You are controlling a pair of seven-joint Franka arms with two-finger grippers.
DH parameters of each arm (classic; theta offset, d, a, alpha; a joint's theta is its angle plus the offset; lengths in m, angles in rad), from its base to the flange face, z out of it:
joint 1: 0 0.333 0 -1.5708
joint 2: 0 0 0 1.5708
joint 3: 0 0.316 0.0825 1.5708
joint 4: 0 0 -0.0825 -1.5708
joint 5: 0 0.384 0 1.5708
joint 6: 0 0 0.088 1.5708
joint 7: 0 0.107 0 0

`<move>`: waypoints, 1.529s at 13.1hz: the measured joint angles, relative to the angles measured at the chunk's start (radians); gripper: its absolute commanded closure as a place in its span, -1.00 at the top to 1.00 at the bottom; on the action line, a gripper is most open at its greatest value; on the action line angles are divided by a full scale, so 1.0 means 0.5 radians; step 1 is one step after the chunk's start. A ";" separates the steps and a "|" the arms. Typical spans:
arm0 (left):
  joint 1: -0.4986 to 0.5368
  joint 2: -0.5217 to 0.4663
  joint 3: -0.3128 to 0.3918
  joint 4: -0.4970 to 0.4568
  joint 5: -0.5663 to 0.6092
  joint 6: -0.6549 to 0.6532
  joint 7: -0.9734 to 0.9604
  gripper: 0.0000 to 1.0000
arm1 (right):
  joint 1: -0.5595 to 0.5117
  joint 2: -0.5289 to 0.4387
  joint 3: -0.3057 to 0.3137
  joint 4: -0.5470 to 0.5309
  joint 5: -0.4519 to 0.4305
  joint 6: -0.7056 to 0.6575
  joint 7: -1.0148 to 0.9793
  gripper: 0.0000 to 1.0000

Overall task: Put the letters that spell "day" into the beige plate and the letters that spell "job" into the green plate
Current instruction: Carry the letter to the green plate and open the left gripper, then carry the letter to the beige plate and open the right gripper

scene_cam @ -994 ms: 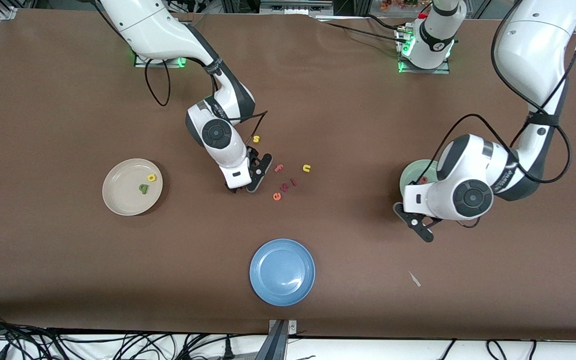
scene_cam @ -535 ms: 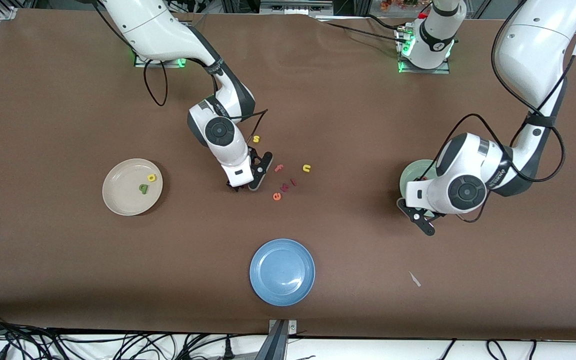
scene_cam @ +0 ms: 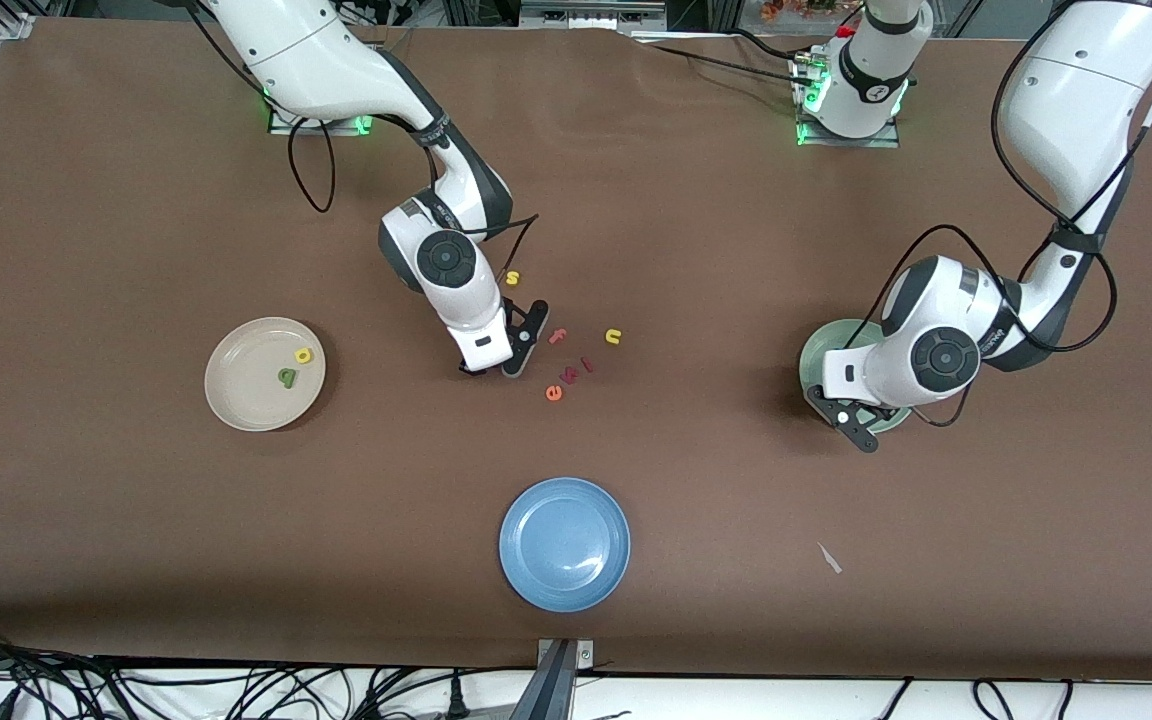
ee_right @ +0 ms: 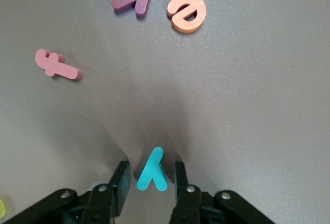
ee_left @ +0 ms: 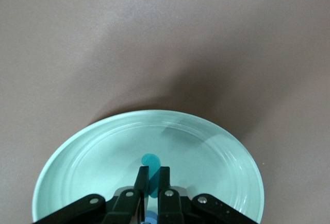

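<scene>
The left gripper [ee_left: 152,182], pinching the teal "j" [ee_left: 151,160], had been brought over the green plate [scene_cam: 816,352]; right gripper [ee_right: 150,178] fingers had been narrowed around the teal "y" [ee_right: 152,170].

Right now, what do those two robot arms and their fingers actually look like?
Both arms are glossy white with rounded shells, dark grey bands at the joints and a black disc on each wrist. Loose black cables loop along them, and green lights glow at their bases. The right gripper and left gripper are black, each with two slim flat fingers.
</scene>
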 measured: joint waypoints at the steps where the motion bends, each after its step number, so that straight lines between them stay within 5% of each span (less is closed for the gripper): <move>1: 0.000 0.000 -0.002 -0.009 0.000 0.010 0.000 -1.00 | 0.000 0.000 0.000 0.000 -0.017 0.001 0.000 -0.50; 7: 0.001 0.005 0.000 -0.041 0.000 0.028 0.000 -0.88 | 0.000 0.000 0.000 0.001 -0.030 0.004 0.000 -0.95; 8: 0.002 0.008 0.000 -0.043 0.000 0.028 0.000 -0.58 | 0.000 0.000 0.000 0.001 -0.030 0.006 0.000 -0.98; 10: 0.003 0.013 0.001 -0.045 0.000 0.029 0.000 0.99 | 0.001 0.001 0.000 0.002 -0.031 0.007 0.000 -1.00; 15: 0.007 0.010 0.002 -0.040 0.000 0.030 0.001 1.00 | -0.036 -0.033 -0.028 0.112 -0.032 -0.224 -0.019 -1.00; 20: 0.016 -0.059 -0.002 0.031 0.000 -0.090 -0.031 1.00 | -0.095 -0.272 -0.275 0.110 -0.016 -0.695 -0.034 -1.00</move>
